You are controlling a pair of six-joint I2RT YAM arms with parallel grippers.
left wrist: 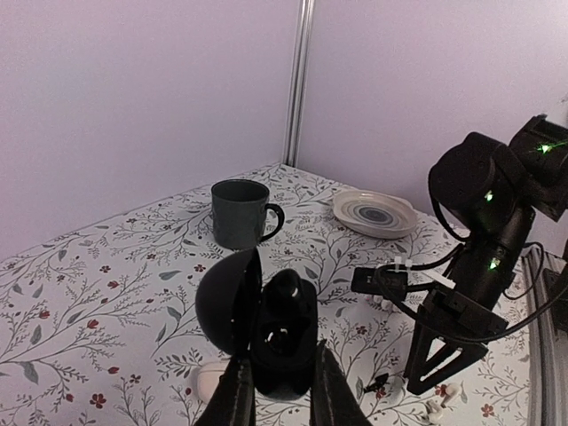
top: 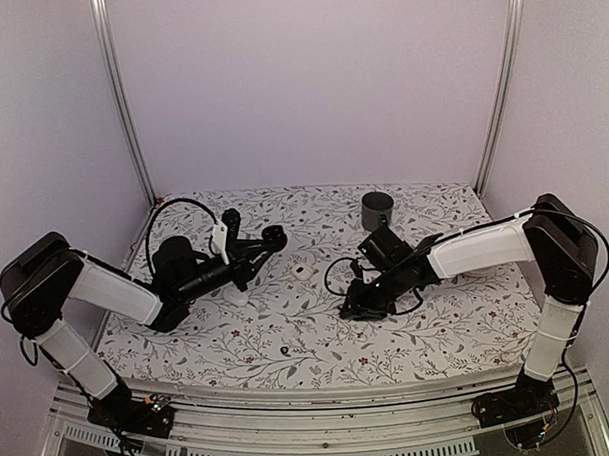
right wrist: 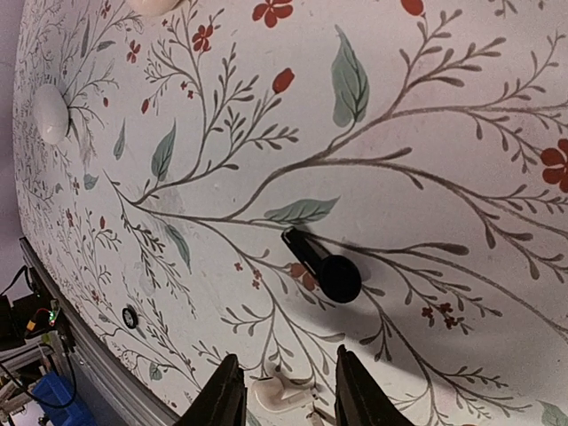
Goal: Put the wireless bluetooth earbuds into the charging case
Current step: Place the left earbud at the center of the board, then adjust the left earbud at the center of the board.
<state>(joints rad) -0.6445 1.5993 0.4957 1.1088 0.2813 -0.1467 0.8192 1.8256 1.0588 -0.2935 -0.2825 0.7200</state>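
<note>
— Where is the small, glossy black pebble-shaped charging case (left wrist: 284, 342)?

— In the left gripper (left wrist: 282, 359). Its two black fingers (left wrist: 235, 390) are clamped on the lower half from either side, and the case is open, with the domed lid tipped back to the left in the left wrist view.

— Is anything seated inside?

— A dark rounded shape rises at the top of the lower half, but the pictures do not show whether it is an earbud.

— And the tiny black earbud (right wrist: 327, 271) with its short stem?

— It lies on the flower-patterned white table (top: 318, 338), in front of the right gripper (right wrist: 286, 355) and just beyond its fingertips. Nothing touches it.

— How do the right fingers stand?

— They are spread apart and grip nothing. A small white earbud-shaped piece (right wrist: 280, 393) lies on the cloth between them.

— What else is on the table?

— A dark grey ceramic mug (left wrist: 238, 213) stands upright near the far edge, well apart from both grippers. A smooth white oval pebble (right wrist: 51, 114) lies off to the left in the right wrist view, well apart from the black earbud.
</note>
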